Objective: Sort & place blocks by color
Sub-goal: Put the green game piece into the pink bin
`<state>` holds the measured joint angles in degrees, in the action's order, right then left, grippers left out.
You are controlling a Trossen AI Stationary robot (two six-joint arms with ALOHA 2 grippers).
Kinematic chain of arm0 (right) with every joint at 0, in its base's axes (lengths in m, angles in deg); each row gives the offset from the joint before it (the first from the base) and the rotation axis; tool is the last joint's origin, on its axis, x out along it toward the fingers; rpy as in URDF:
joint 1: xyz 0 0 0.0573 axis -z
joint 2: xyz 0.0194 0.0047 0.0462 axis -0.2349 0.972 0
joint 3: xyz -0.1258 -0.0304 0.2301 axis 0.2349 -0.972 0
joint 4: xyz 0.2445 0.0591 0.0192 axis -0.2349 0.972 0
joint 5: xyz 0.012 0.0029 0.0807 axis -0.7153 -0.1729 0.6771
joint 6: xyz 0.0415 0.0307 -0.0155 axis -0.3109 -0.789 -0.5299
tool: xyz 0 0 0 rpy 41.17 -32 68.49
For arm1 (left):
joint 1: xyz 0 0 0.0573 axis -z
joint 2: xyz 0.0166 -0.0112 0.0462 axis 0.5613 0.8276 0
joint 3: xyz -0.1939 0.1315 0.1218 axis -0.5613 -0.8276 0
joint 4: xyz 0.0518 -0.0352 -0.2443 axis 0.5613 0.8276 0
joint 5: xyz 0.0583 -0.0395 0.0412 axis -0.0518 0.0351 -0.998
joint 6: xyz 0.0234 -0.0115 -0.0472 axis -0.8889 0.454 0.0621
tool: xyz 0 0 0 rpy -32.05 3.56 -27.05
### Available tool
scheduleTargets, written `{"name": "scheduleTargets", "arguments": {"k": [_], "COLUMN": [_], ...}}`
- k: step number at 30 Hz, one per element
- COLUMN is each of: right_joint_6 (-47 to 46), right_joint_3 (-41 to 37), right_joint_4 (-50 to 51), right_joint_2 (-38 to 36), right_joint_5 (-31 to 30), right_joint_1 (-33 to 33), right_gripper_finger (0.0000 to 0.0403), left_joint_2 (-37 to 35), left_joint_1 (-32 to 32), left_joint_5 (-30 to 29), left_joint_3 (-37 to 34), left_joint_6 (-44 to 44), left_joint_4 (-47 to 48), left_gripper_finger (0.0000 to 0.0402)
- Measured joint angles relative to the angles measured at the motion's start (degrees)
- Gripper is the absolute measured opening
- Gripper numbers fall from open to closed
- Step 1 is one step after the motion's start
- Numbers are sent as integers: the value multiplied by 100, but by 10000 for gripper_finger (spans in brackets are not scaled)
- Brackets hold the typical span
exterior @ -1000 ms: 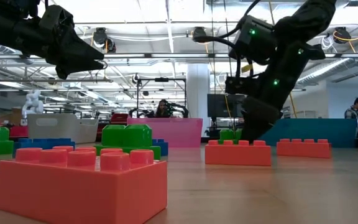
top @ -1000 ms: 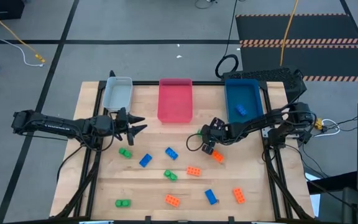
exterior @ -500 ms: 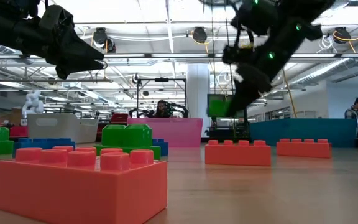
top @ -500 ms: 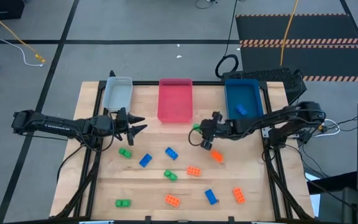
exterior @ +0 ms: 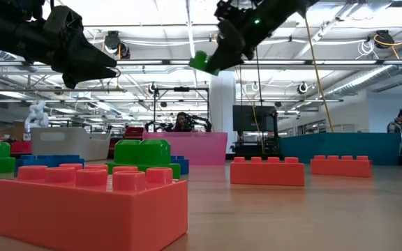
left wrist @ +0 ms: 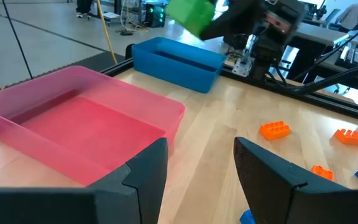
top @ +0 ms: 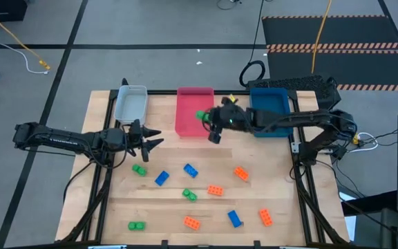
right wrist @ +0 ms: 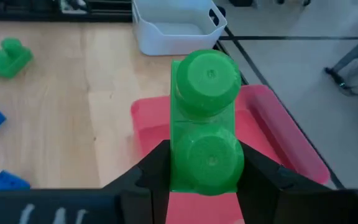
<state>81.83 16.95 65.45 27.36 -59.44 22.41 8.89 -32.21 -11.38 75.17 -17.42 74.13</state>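
Green block (right wrist: pixel 205 124), pinched by the right gripper (top: pixel 211 124), was lifted to the pink tray (top: pixel 193 123); left gripper (top: pixel 152 138) waits spread.

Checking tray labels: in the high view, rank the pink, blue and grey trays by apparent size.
1. pink tray and blue tray: look about alike, and an arm partly covers both.
2. grey tray: clearly smallest.

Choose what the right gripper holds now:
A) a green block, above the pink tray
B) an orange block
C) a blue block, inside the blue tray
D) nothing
A: the right gripper is shut on the green block, carried in the air over the pink tray.
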Motion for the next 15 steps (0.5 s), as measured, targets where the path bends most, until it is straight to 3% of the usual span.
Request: {"name": "scheduleTargets", "arguments": {"k": [9,15], "right_joint_6": [54,144], "right_joint_3": [242,344], "right_joint_4": [-640,-740], "right_joint_2": [874,1614], "right_joint_5": [953,1009], "right_joint_1": [699,930], "right_gripper_finger": [129,129], "left_joint_2": [2,0], "left_joint_1": [0,1], "left_joint_5": [0,-2], "left_joint_3": [0,0], "left_joint_6": [-35,8], "left_joint_4": [129,129], "left_gripper_finger": [186,186]}}
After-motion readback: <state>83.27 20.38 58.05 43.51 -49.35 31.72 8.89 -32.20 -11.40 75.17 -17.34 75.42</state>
